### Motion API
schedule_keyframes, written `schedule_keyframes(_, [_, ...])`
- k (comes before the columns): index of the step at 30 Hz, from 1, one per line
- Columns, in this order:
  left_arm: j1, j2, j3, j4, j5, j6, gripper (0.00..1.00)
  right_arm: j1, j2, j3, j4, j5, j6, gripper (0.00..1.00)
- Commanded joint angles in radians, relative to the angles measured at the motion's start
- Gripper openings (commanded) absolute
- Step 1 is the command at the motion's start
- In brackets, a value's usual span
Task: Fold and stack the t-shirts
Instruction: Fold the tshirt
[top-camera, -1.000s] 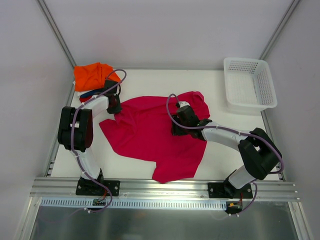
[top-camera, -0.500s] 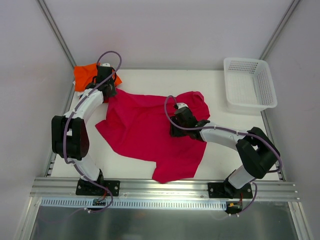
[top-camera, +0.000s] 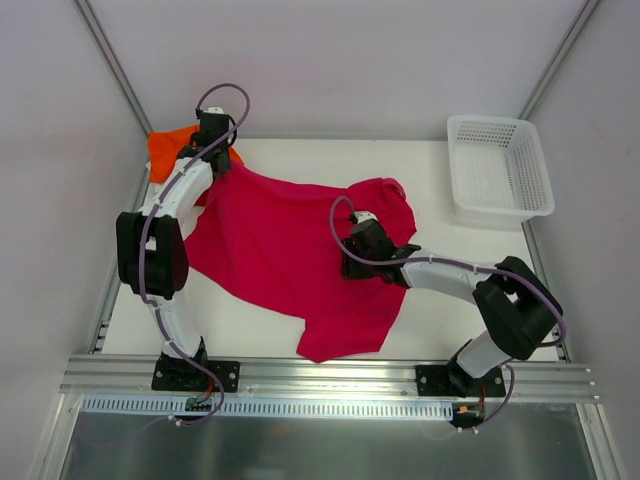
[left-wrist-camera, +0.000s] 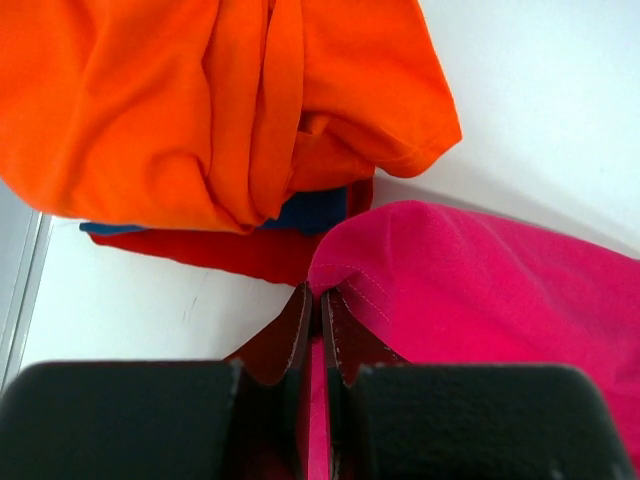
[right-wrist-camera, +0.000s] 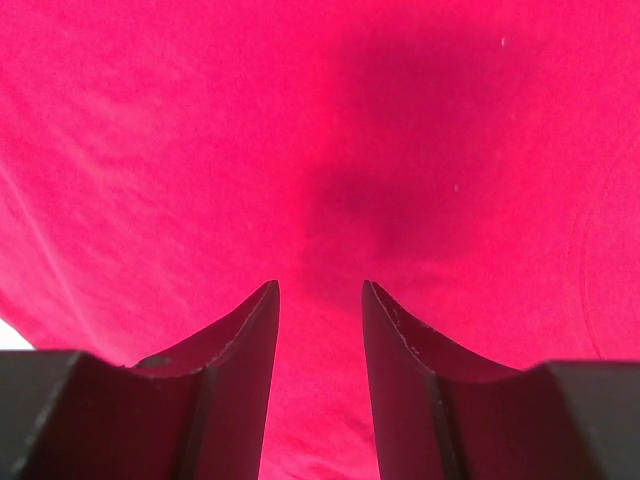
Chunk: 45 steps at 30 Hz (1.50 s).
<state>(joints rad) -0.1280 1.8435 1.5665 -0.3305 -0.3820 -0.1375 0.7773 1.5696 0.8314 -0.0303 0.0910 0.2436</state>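
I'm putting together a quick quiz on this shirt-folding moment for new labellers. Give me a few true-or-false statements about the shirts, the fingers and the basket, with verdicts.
1. The left fingers are closed on an edge of the magenta t-shirt. True.
2. The orange t-shirt lies on top of blue cloth and red cloth. True.
3. The right fingers are clamped on the orange t-shirt. False: they stand apart over the magenta t-shirt.
4. The magenta t-shirt lies inside the white basket. False: it is spread on the table, and the basket sits apart at the far right corner.
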Motion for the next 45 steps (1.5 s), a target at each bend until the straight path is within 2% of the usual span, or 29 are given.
schedule_keyframes(1, [0.019, 0.040, 0.073, 0.001, -0.057, 0.041, 0.00, 0.013, -0.063, -0.015, 0.021, -0.004, 0.022, 0.42])
schedule_keyframes(5, [0.019, 0.100, 0.127, 0.002, -0.080, 0.058, 0.13, 0.022, -0.089, -0.023, 0.009, 0.003, 0.023, 0.42])
schedule_keyframes(6, [0.019, 0.106, 0.133, 0.004, -0.084, 0.064, 0.21, 0.020, -0.097, -0.025, 0.006, 0.004, 0.023, 0.42])
schedule_keyframes(7, [0.022, 0.115, 0.139, 0.002, -0.089, 0.068, 0.38, 0.023, -0.098, -0.025, 0.003, 0.006, 0.022, 0.42])
schedule_keyframes(9, [0.021, 0.132, 0.153, 0.004, -0.103, 0.075, 0.56, 0.025, -0.105, -0.025, -0.003, 0.006, 0.022, 0.42])
schedule_keyframes(10, [0.021, 0.132, 0.153, 0.002, -0.106, 0.073, 0.78, 0.027, -0.106, -0.023, -0.006, 0.009, 0.022, 0.42])
schedule_keyframes(12, [0.021, 0.125, 0.145, 0.002, -0.118, 0.070, 0.96, 0.030, -0.111, -0.025, -0.014, 0.010, 0.022, 0.42])
schedule_keyframes(13, [0.021, 0.117, 0.141, 0.002, -0.118, 0.069, 0.99, 0.031, -0.115, -0.025, -0.014, 0.013, 0.020, 0.42])
schedule_keyframes(16, [0.018, 0.048, 0.103, 0.002, -0.101, 0.053, 0.99, 0.040, -0.125, -0.032, -0.019, 0.026, 0.026, 0.42])
schedule_keyframes(23, [-0.008, -0.159, -0.159, 0.002, -0.020, -0.059, 0.99, 0.056, -0.115, -0.067, 0.023, -0.002, 0.063, 0.42])
schedule_keyframes(28, [-0.027, -0.260, -0.279, 0.002, 0.026, -0.094, 0.99, 0.074, -0.062, -0.083, 0.024, -0.026, 0.089, 0.42])
schedule_keyframes(37, [-0.036, -0.329, -0.367, 0.002, 0.080, -0.125, 0.99, 0.102, 0.010, -0.136, 0.072, -0.054, 0.111, 0.43])
schedule_keyframes(41, [-0.038, -0.346, -0.390, 0.004, 0.095, -0.137, 0.99, 0.128, -0.009, -0.152, 0.006, -0.016, 0.112, 0.43])
schedule_keyframes(45, [-0.036, -0.362, -0.407, 0.007, 0.101, -0.142, 0.99, 0.149, -0.068, -0.169, -0.107, 0.099, 0.131, 0.43])
